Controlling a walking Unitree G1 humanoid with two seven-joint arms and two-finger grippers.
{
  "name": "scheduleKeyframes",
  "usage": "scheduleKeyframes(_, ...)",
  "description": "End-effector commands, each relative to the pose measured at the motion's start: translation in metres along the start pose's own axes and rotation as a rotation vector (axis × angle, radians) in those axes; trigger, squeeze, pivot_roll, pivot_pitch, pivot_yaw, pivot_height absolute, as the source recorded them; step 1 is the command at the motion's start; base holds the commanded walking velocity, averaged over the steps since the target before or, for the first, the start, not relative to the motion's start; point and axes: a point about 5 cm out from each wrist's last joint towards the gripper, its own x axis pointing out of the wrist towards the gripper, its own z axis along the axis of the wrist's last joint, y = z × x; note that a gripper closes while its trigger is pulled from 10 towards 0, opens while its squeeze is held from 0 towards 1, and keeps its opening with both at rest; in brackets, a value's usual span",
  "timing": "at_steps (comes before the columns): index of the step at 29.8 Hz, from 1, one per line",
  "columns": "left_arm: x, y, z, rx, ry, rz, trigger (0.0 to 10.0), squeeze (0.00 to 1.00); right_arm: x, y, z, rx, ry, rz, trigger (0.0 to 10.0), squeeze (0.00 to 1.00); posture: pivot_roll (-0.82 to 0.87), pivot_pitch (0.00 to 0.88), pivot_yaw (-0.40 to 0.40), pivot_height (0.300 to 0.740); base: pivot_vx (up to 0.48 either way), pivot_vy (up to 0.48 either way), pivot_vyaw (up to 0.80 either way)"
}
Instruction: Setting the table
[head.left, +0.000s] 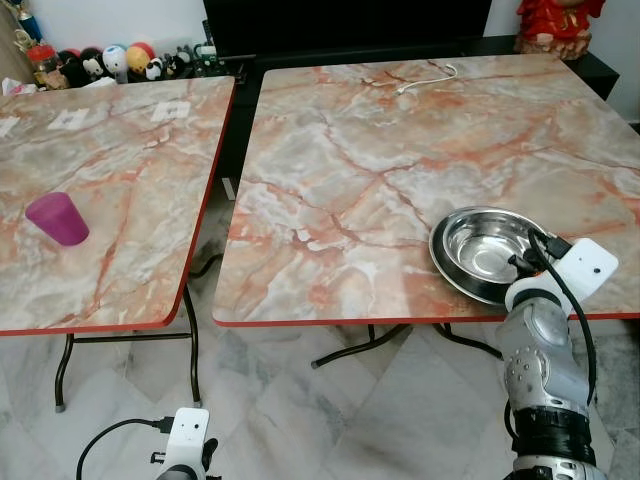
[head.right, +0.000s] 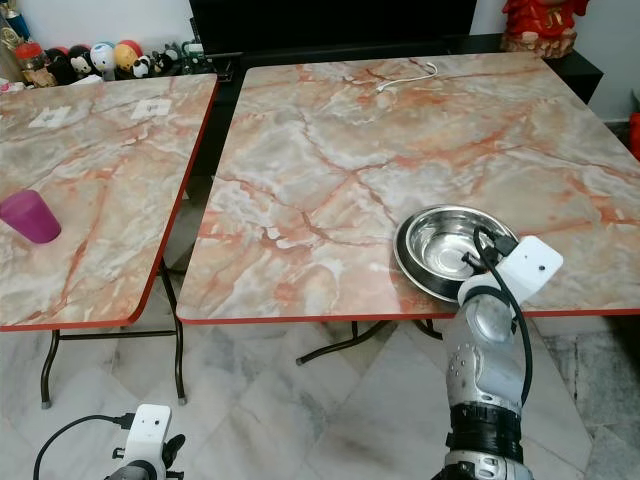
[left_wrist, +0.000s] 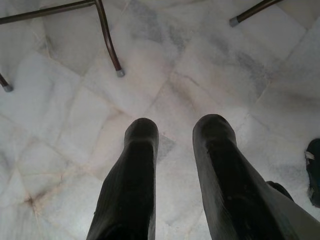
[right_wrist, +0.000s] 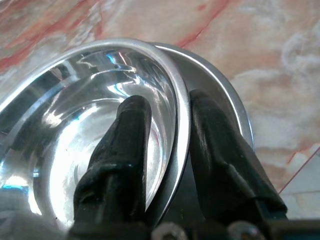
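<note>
Nearest, at 7 o'clock low in the head view, left gripper (left_wrist: 175, 145) hanging idle over pale marble floor (left_wrist: 210, 80), black fingers apart around empty space. At 5 o'clock, silver right arm (head.left: 545, 370) rising to the near edge of the larger marble table (head.left: 400, 150). Just above it at 4 o'clock, right gripper (right_wrist: 167, 125) open around the rim of a steel bowl (head.left: 492, 245), one finger inside the bowl, the other outside, the rim loose between them. Bowl resting inside a wider steel plate (right_wrist: 227, 100), both close to the table's red front edge. Across a gap at 9 o'clock, purple cup (head.left: 57, 219) lying on its side on a second marble table (head.left: 130, 150). Farther, toward 12 o'clock, white cable (head.left: 428, 77) lying at the larger table's far edge. Beyond, at 11 o'clock, row of small toy figures (head.left: 110, 62) along the wall; at 1 o'clock, red figurine (head.left: 555, 25) on a dark cabinet.
</note>
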Motion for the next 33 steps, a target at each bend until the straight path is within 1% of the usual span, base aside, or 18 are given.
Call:
scheduleKeyframes(1, 0.000, 0.000, -0.001, -0.004, -0.002, 0.003, 10.0, 0.00, -0.003, 0.003, 0.004, -0.015, -0.027, 0.006, 10.0, 0.00, -0.14, 0.102, 0.059, 0.740, 0.000, 0.000, 0.00)
scheduleKeyframes(4, 0.000, -0.002, 0.001, -0.010, -0.008, 0.001, 10.0, 0.00, -0.004, -0.001, 0.004, -0.052, -0.040, -0.022, 10.0, 0.00, -0.14, 0.101, 0.058, 0.740, 0.000, 0.000, 0.00)
scheduleKeyframes(8, 0.000, -0.003, 0.001, -0.011, -0.011, -0.001, 10.0, 0.00, -0.004, -0.004, 0.006, -0.073, -0.061, -0.044, 10.0, 0.00, -0.14, 0.102, 0.058, 0.740, 0.000, 0.000, 0.00)
scheduleKeyframes(12, 0.001, -0.005, 0.002, -0.017, -0.016, -0.005, 10.0, 0.00, -0.004, -0.010, 0.009, -0.141, -0.108, -0.083, 10.0, 0.00, -0.13, 0.102, 0.055, 0.740, 0.000, 0.000, 0.00)
scheduleKeyframes(14, 0.001, -0.005, 0.002, -0.018, -0.017, -0.005, 10.0, 0.00, -0.004, -0.011, 0.009, -0.154, -0.114, -0.088, 10.0, 0.00, -0.13, 0.102, 0.056, 0.740, 0.000, 0.000, 0.00)
scheduleKeyframes(15, 0.000, -0.005, 0.002, -0.022, -0.017, -0.005, 10.0, 0.00, -0.005, -0.009, 0.012, -0.191, -0.150, -0.073, 10.0, 0.00, -0.14, 0.103, 0.056, 0.740, 0.000, 0.000, 0.00)
scheduleKeyframes(16, 0.000, -0.005, 0.002, -0.022, -0.017, -0.005, 10.0, 0.00, -0.005, -0.009, 0.012, -0.191, -0.150, -0.073, 10.0, 0.00, -0.14, 0.103, 0.056, 0.740, 0.000, 0.000, 0.00)
scheduleKeyframes(17, 0.000, -0.004, 0.001, -0.023, -0.015, -0.003, 10.0, 0.00, -0.006, -0.004, 0.017, -0.250, -0.205, -0.046, 10.0, 0.00, -0.14, 0.104, 0.057, 0.740, 0.000, 0.000, 0.00)
scheduleKeyframes(20, 0.000, -0.003, 0.000, -0.037, -0.012, 0.005, 10.0, 0.00, -0.008, 0.000, 0.022, -0.279, -0.254, -0.029, 10.0, 0.00, -0.14, 0.103, 0.056, 0.740, 0.000, 0.000, 0.00)
scheduleKeyframes(21, -0.001, 0.000, -0.002, -0.058, -0.006, 0.017, 10.0, 0.00, -0.011, 0.005, 0.029, -0.277, -0.312, 0.014, 10.0, 0.00, -0.13, 0.104, 0.056, 0.740, 0.000, 0.000, 0.00)
scheduleKeyframes(23, -0.001, 0.001, -0.003, -0.065, -0.003, 0.020, 10.0, 0.00, -0.012, 0.008, 0.032, -0.271, -0.332, 0.041, 10.0, 0.00, -0.13, 0.104, 0.056, 0.740, 0.000, 0.000, 0.00)
scheduleKeyframes(25, -0.002, 0.004, -0.005, -0.082, 0.008, 0.030, 10.0, 0.00, -0.018, 0.023, 0.032, -0.265, -0.355, 0.179, 10.0, 0.00, -0.15, 0.104, 0.056, 0.740, 0.000, 0.000, 0.00)
scheduleKeyframes(26, -0.002, 0.006, -0.006, -0.087, 0.014, 0.033, 10.0, 0.00, -0.022, 0.031, 0.031, -0.279, -0.359, 0.249, 10.0, 0.00, -0.15, 0.104, 0.057, 0.740, 0.000, 0.000, 0.00)
scheduleKeyframes(27, -0.002, 0.006, -0.006, -0.087, 0.014, 0.033, 10.0, 0.00, -0.022, 0.031, 0.031, -0.279, -0.359, 0.249, 10.0, 0.00, -0.15, 0.104, 0.057, 0.740, 0.000, 0.000, 0.00)
scheduleKeyframes(28, -0.003, 0.009, -0.009, -0.096, 0.024, 0.039, 10.0, 0.00, -0.028, 0.038, 0.026, -0.315, -0.371, 0.345, 10.0, 0.00, -0.15, 0.104, 0.058, 0.740, 0.000, 0.000, 0.00)
scheduleKeyframes(31, -0.005, 0.015, -0.013, -0.103, 0.040, 0.058, 10.0, 0.00, -0.032, 0.037, 0.019, -0.353, -0.358, 0.407, 10.0, 0.00, -0.14, 0.097, 0.053, 0.740, 0.000, 0.000, 0.00)
scheduleKeyframes(32, -0.006, 0.020, -0.016, -0.108, 0.049, 0.070, 10.0, 0.00, -0.036, 0.038, 0.014, -0.378, -0.344, 0.460, 10.0, 0.00, -0.15, 0.094, 0.049, 0.740, 0.000, 0.000, 0.00)
scheduleKeyframes(33, -0.006, 0.020, -0.016, -0.108, 0.049, 0.070, 10.0, 0.00, -0.036, 0.038, 0.014, -0.378, -0.344, 0.460, 10.0, 0.00, -0.15, 0.094, 0.049, 0.740, 0.000, 0.000, 0.00)
